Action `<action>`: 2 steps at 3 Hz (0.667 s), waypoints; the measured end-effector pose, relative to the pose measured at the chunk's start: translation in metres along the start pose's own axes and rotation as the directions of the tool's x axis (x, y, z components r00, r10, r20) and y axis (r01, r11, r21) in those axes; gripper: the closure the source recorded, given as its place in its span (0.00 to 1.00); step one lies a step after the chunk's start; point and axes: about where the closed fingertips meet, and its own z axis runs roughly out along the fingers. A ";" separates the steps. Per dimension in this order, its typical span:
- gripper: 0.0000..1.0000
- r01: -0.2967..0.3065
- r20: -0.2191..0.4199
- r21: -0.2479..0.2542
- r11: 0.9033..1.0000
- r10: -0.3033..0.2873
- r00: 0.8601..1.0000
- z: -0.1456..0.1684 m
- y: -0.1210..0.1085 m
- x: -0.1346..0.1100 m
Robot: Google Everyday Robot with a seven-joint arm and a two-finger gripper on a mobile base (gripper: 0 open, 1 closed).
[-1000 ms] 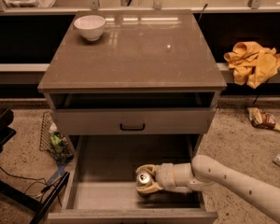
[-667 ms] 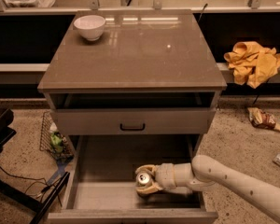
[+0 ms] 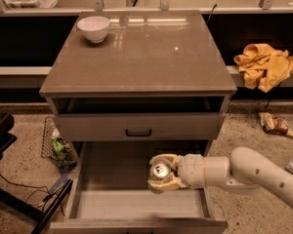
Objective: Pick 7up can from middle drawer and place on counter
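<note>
1. The counter point(image 3: 136, 62) is the glossy grey-brown top of the cabinet; a white bowl point(image 3: 94, 28) stands near its far left corner, and light is reflected along its far edge.
2. Below the counter there is an open dark gap, and under that a closed grey drawer front point(image 3: 138, 126) with a small black handle point(image 3: 138, 132).
3. The middle drawer point(image 3: 107, 172) is pulled out towards the camera below that front. Its flat grey floor shows on the left and along the near side.
4. A crumpled yellow cloth point(image 3: 264, 65) lies on the ledge to the right of the cabinet, and a snack packet point(image 3: 274, 124) lies on the speckled floor below it.
5. A wire basket point(image 3: 56, 145) with a few items in it stands on the floor just beside the drawer's left wall.
6. The pale arm point(image 3: 254, 172) reaches in from the right, over the drawer's right wall.
7. The gripper point(image 3: 155, 173) is above the drawer, towards its right side and below the closed drawer front.
8. Its fingers point(image 3: 167, 158) are closed around the 7up can point(image 3: 160, 170), one on the far side and one on the near side, both touching it.
9. The can is upright with its silver top facing up; it is lifted clear of the drawer floor.
</note>
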 end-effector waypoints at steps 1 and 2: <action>1.00 -0.035 0.043 0.016 0.999 0.035 0.998 -0.035 -0.014 -0.071; 1.00 -0.077 0.065 0.037 0.996 0.074 0.995 -0.057 -0.046 -0.120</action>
